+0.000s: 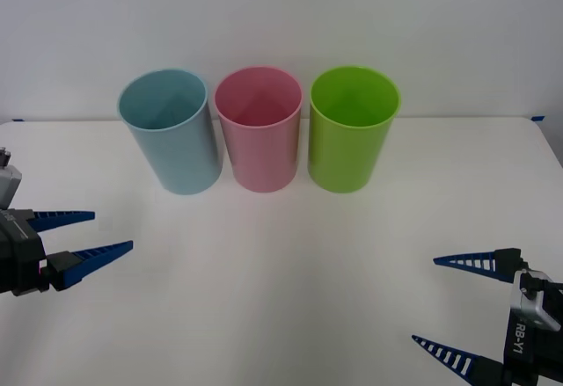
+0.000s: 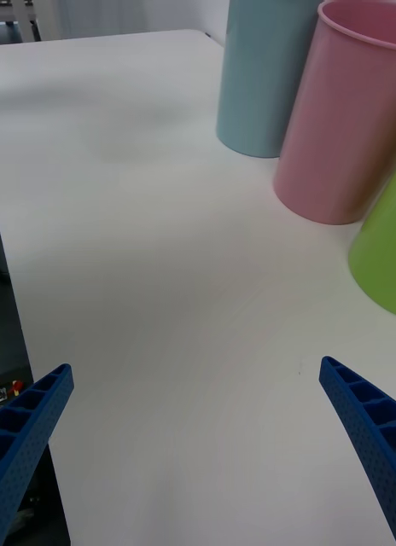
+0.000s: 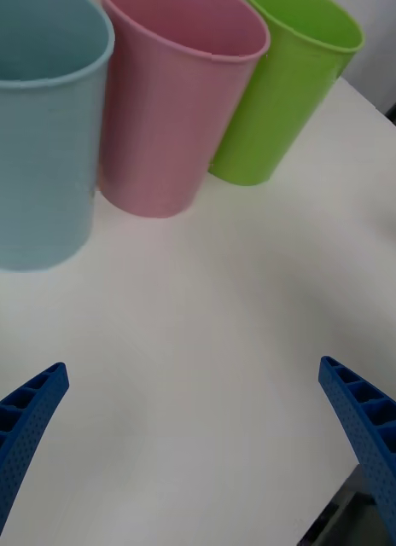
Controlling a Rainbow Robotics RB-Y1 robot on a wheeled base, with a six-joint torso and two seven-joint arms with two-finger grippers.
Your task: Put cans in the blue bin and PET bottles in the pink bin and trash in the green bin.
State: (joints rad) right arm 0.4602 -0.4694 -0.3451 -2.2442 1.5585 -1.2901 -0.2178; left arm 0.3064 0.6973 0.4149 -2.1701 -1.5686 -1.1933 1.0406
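Now both your pincers, left pincer (image 1: 88,234) and right pincer (image 1: 453,304), gape wide, holding nothing above the white counter (image 1: 290,272); tall light blue plastic bin (image 1: 171,131), pink plastic bin (image 1: 259,128), lime-green plastic bin (image 1: 350,128) stand touching in a row.

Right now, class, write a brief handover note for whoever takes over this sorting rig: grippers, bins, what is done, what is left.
Left gripper: open, holding nothing, raised at the table's left edge.
Right gripper: open, holding nothing, at the near right.
Blue bin, pink bin and green bin stand upright in a row at the back of the white table, blue on the left.
Done: cannot tell; bin bottoms partly hidden.
Left: no item to sort lies on the table.
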